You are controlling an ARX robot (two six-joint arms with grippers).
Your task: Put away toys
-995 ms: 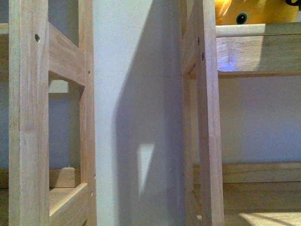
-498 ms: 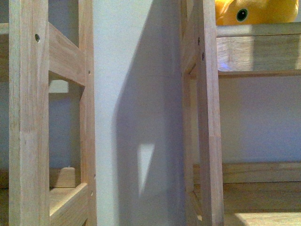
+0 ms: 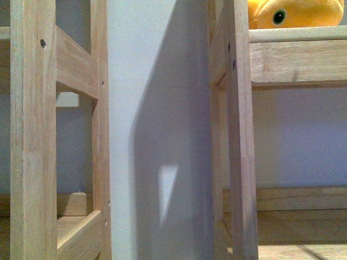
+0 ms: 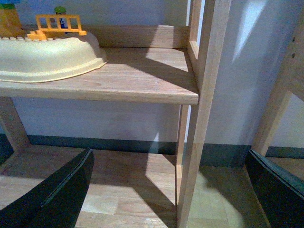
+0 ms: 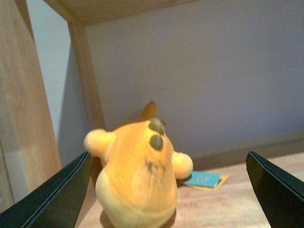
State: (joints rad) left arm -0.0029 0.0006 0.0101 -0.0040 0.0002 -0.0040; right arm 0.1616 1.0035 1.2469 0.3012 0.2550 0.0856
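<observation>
Plush toy (image 5: 135,175) soft, matt; shelf (image 5: 247,190) pale bare wood, smooth

An orange-yellow plush animal (image 5: 137,175) sits upright on a light wooden shelf (image 5: 237,194), seen from behind, with two rounded stubby arms sticking out to either side and two small dark bumps on its back. A pointed ear tip shows above its body. A blue and yellow tag (image 5: 203,179) lies flat on the shelf just beside it. The right gripper (image 5: 166,190) has its dark jaws spread wide apart, one on each side of the plush, neither touching it. A pale wall (image 5: 213,76) stands behind, with a wooden upright post (image 5: 88,80) at the shelf's corner.
</observation>
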